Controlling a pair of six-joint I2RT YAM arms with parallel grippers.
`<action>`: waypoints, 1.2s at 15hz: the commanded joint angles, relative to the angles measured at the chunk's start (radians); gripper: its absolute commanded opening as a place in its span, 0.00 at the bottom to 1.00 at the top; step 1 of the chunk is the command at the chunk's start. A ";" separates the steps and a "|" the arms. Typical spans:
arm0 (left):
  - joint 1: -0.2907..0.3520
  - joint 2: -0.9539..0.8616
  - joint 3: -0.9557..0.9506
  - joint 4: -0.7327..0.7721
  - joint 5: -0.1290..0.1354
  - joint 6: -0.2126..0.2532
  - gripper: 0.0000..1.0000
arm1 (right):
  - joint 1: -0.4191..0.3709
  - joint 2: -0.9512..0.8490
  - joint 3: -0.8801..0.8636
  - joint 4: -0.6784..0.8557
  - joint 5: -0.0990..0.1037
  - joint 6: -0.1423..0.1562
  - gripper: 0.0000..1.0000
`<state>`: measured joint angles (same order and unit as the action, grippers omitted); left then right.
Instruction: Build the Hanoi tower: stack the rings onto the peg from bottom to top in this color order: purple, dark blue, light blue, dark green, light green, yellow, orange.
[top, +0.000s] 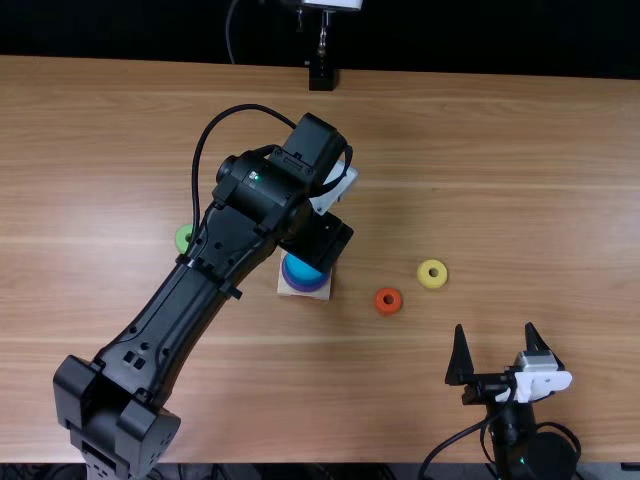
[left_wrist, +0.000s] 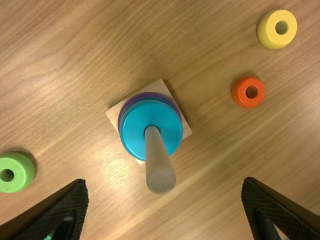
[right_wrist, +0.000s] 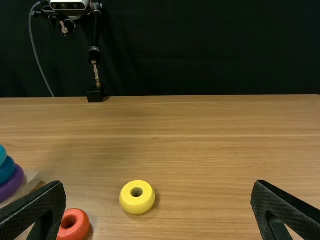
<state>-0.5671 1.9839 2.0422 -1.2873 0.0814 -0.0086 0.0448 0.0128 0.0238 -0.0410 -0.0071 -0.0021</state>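
Your left gripper is wide open, empty, over the peg; right gripper is open and empty too. Light blue ring is on, so grab dark green next, likely that green sliver behind the left gripper's left finger.

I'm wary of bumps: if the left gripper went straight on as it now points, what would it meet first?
Most likely the peg, seen between the open fingers of the left gripper; how close is unclear.
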 joint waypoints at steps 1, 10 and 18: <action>0.016 0.009 0.032 0.001 -0.006 -0.008 1.00 | -0.010 -0.013 -0.010 0.003 -0.002 -0.005 1.00; 0.187 -0.109 0.095 0.026 -0.013 -0.006 1.00 | -0.010 -0.013 -0.010 0.003 -0.002 -0.005 1.00; 0.386 -0.445 -0.640 0.544 -0.013 -0.008 1.00 | -0.010 -0.013 -0.010 0.003 -0.002 -0.005 1.00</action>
<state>-0.1886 1.5696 1.4330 -0.7395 0.0635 -0.0082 0.0448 0.0128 0.0235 -0.0410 -0.0078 -0.0021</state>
